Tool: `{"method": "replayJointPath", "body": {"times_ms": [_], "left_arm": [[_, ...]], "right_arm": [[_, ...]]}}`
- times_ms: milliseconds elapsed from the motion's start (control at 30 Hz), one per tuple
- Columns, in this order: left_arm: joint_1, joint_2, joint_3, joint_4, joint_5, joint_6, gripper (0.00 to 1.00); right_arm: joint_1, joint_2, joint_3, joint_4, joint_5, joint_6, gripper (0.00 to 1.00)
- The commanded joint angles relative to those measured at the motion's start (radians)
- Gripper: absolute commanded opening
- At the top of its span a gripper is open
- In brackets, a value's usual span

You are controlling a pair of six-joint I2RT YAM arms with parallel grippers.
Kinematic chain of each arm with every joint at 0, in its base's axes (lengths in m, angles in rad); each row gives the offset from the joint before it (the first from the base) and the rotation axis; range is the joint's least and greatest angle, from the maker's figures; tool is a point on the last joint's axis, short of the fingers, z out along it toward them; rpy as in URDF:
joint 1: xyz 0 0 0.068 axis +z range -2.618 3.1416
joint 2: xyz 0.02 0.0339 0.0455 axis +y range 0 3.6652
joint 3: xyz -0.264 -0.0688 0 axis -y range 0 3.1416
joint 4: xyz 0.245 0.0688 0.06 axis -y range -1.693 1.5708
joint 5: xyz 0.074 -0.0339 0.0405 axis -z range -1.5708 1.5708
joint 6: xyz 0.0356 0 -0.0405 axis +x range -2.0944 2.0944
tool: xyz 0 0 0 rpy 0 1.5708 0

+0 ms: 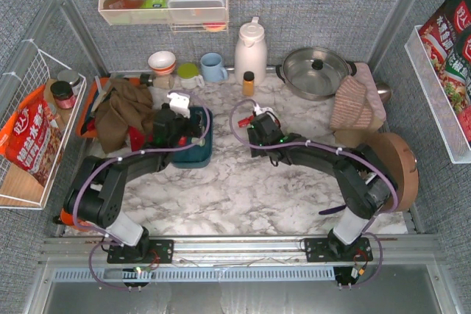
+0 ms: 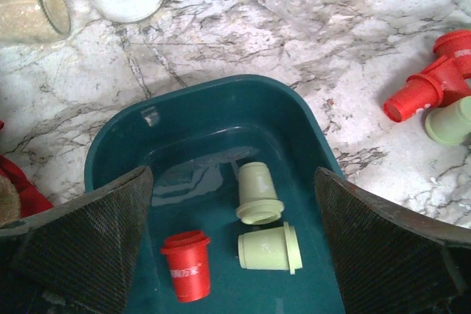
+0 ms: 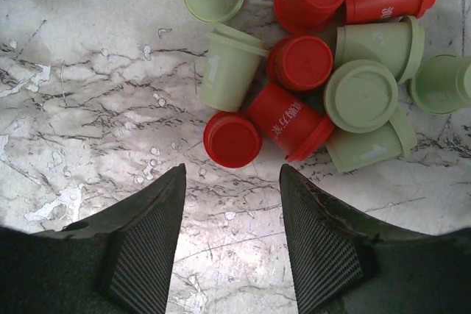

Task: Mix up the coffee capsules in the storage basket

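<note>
While the left claw point(image 2: 232, 182) hangs splayed, empty, over the storage basket point(image 2: 213, 87), smooth teal plastic with rounded corners, three tapered coffee capsules point(image 2: 259, 193) lying inside, one red, two mint, right claw point(image 3: 232, 182) released right of the basket, above veined marble table point(image 3: 88, 93), a glossy capsule heap point(image 3: 298, 64) just beyond its tips.

Left arm point(image 1: 110, 174): elbow out to its own side, forearm reaching forward. Left gripper point(image 2: 232, 182) angled downward, jaws spread wide, nothing between them.
Right arm point(image 1: 346, 163): folded inward toward centre. Right gripper point(image 3: 232, 174) pointing down, jaws partly apart, empty.
</note>
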Motion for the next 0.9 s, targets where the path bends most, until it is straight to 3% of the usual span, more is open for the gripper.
{"method": "replayJointPath", "body": {"times_ms": [0, 867], "left_arm": [[0.0, -0.027, -0.005, 0.053, 0.044, 0.001, 0.99], [-0.021, -0.077, -0.03, 0.108, 0.114, 0.015, 0.99]], "right_arm": [[-0.005, 0.025, 0.054, 0.002, -0.012, -0.019, 0.57], [-0.033, 0.182, 0.259, -0.251, -0.026, 0.007, 0.43]]}}
